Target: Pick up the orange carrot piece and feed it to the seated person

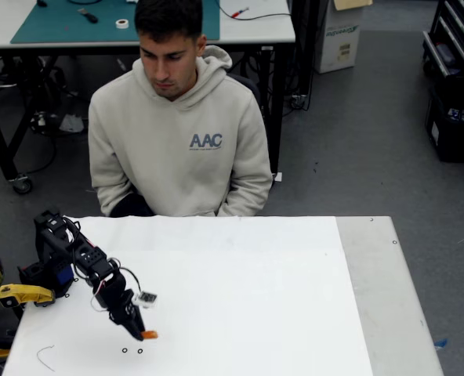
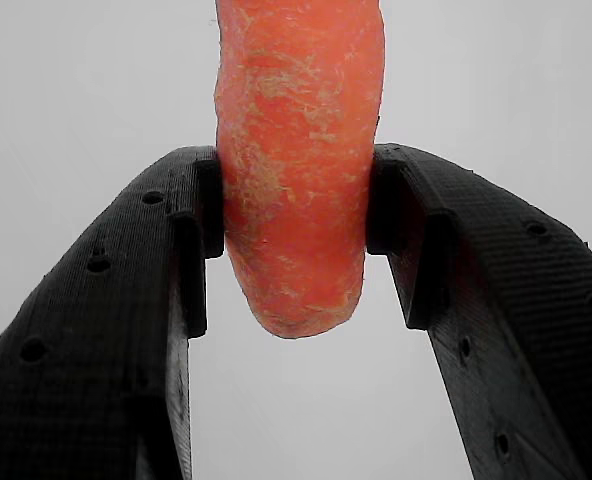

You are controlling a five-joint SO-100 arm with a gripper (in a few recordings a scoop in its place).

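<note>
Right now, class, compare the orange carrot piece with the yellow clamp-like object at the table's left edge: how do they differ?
The orange carrot piece is orange and tiny; the yellow clamp-like object is yellow and larger. The carrot piece is pinched between the gripper's fingers, while the yellow object lies untouched beside the arm's base. The carrot piece is over the white sheet; the yellow object sits at its left edge in the fixed view. Both are oblong.

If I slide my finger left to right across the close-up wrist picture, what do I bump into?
Black gripper finger → orange carrot piece, pinched in the middle → the other black finger.
</note>
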